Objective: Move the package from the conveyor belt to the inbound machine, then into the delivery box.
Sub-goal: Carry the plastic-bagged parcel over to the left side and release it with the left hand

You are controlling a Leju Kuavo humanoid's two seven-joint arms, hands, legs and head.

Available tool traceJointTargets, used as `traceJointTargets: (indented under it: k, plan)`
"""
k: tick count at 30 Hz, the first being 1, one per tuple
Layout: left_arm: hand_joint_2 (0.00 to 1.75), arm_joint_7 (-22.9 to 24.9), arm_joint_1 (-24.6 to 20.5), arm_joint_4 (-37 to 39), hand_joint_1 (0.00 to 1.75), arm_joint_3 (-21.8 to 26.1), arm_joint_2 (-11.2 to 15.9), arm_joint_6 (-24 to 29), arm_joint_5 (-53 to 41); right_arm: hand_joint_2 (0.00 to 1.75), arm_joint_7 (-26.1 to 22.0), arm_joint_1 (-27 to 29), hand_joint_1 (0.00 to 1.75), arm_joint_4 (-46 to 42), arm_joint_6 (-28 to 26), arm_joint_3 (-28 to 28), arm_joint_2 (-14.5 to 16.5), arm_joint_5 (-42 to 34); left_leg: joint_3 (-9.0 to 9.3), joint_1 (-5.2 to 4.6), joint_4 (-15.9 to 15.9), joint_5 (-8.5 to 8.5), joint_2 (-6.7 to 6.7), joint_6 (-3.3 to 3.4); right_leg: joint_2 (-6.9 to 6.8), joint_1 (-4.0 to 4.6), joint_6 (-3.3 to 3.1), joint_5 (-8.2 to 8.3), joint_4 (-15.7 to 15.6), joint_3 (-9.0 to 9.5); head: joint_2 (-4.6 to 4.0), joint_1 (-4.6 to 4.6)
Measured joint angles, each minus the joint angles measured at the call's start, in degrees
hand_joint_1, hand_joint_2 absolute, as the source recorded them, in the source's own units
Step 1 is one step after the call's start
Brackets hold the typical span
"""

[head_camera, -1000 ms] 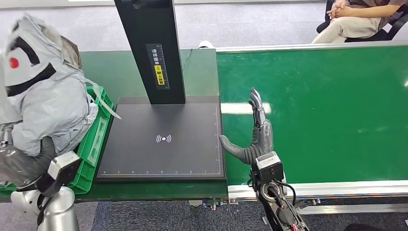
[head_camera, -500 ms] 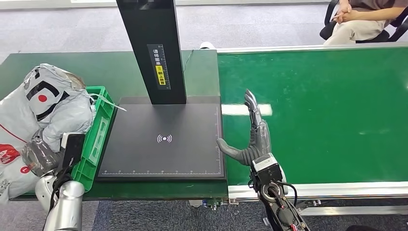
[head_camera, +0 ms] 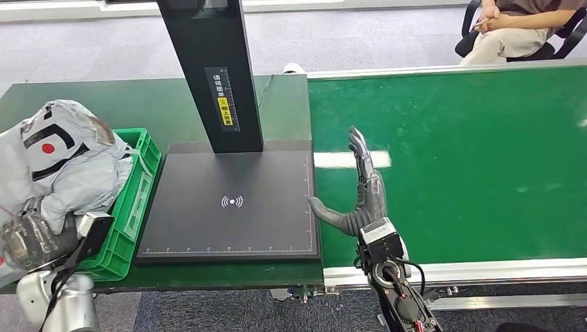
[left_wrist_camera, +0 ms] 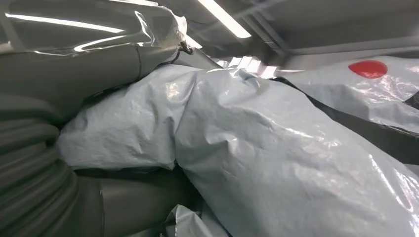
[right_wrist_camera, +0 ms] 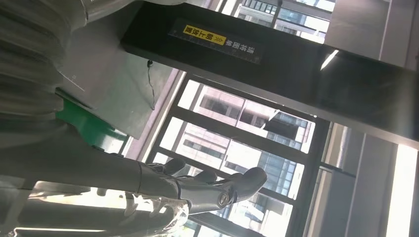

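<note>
Grey crinkled plastic is what you see first: the grey poly mailer package (head_camera: 66,162) sits at about 9 o'clock in your head view, bulging over the near-left part of the green plastic crate (head_camera: 142,190). It carries black bands and a red dot. Your left hand (head_camera: 31,238) is beneath and against its lower end at 8 o'clock, dark fingers wrapped into the plastic, so it grips the package. In the left wrist view the pale film (left_wrist_camera: 276,163) presses right up against the grey ribbed cover (left_wrist_camera: 29,148) of that hand.

Just right of the crate lies the black scanner pad (head_camera: 232,207) of the inbound machine, with a white wireless mark near its middle. Its black post (head_camera: 211,76) rises from the pad's far edge toward 12 o'clock and bears a yellow-and-white label.

Your right hand (head_camera: 360,190) is at 5 o'clock, flat and spread, holding nothing; the thumb points toward the pad's right edge and the fingers reach away over the green conveyor belt (head_camera: 477,152). Pad, crate and post stand on the dark green table (head_camera: 138,104).

A seated person (head_camera: 516,24) is at 1 o'clock, beyond the belt.
</note>
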Motion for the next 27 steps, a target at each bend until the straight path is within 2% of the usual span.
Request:
traceJointTargets:
  k: [3,5,7,9,10,14,18,22,26,27]
  plan:
    - [1.75,-0.22,-0.61,-0.51,1.72,4.99,-1.12,0.0,-2.12,1.75,0.0,0.01,0.0,0.1,-0.33,0.01,0.01,-0.18,-0.36,-0.01,0.02,-0.01,-0.04,0.0,-0.01,-0.01,0.03,-0.01,-0.03,-0.29,0.0,0.01]
    - [1.75,-0.38,-1.12,-0.94,1.56,6.95,-1.71,0.0,-2.34,1.75,0.0,0.01,0.0,0.16,-0.37,0.01,0.01,-0.26,-0.5,-0.02,0.01,-0.05,-0.02,0.0,0.0,-0.02,0.04,-0.02,-0.05,-0.42,0.0,0.01]
    - [1.75,-0.61,-1.61,-1.68,0.89,8.6,-2.4,0.0,-2.37,1.75,0.0,0.01,0.0,0.25,-0.38,0.01,0.01,-0.33,-0.59,-0.02,0.01,-0.09,0.02,-0.01,0.0,-0.02,0.04,-0.02,-0.06,-0.53,0.0,0.0]
    - [1.75,-0.58,-2.01,-2.16,0.29,9.94,-3.02,0.0,-2.76,1.75,0.0,0.0,0.0,0.34,-0.4,0.01,0.01,-0.35,-0.64,-0.03,0.01,-0.11,0.01,-0.01,0.0,-0.03,0.04,-0.03,-0.08,-0.59,0.0,0.0]
    - [1.75,-0.46,-2.11,-2.22,0.23,10.41,-3.21,0.0,-3.12,1.75,0.0,0.0,0.0,0.39,-0.41,0.02,0.01,-0.35,-0.66,-0.02,0.01,-0.11,0.01,-0.01,-0.01,-0.03,0.04,-0.03,-0.08,-0.6,0.0,0.01]
    - [1.75,-0.04,-2.21,-1.94,0.23,11.2,-3.51,-0.02,-4.27,1.75,0.0,-0.01,0.0,0.44,-0.41,0.02,-0.01,-0.35,-0.67,-0.02,0.0,-0.11,0.01,-0.01,-0.01,-0.03,0.04,-0.04,-0.08,-0.62,0.0,-0.01]
    - [1.75,0.15,-2.26,-1.65,0.01,11.55,-3.64,-0.02,-4.17,1.75,0.0,-0.01,0.0,0.45,-0.4,0.02,-0.01,-0.34,-0.68,-0.02,0.0,-0.11,0.01,-0.01,-0.01,-0.03,0.04,-0.04,-0.08,-0.62,0.0,0.0]
    - [1.75,1.13,-2.26,-1.13,0.0,10.78,-3.68,-0.02,-2.07,1.75,0.0,-0.02,0.0,0.52,-0.32,0.01,-0.01,-0.33,-0.7,-0.03,0.01,-0.11,0.0,-0.01,-0.01,-0.03,0.04,-0.04,-0.08,-0.64,0.0,-0.01]
    - [1.75,-0.33,-2.14,-0.9,0.0,9.12,-3.89,-0.02,1.83,1.75,0.0,-0.12,0.0,0.69,0.01,0.01,-0.01,-0.14,-0.73,-0.03,0.01,-0.11,-0.02,-0.01,-0.01,-0.03,0.04,-0.03,-0.08,-0.65,0.0,-0.01]
    - [1.31,-0.65,-1.97,-1.13,0.0,8.55,-4.02,-0.02,3.19,1.75,0.0,-0.14,0.0,0.74,0.06,0.01,-0.01,-0.11,-0.74,-0.03,0.01,-0.11,-0.01,-0.01,-0.01,-0.03,0.04,-0.03,-0.08,-0.65,0.0,0.0]
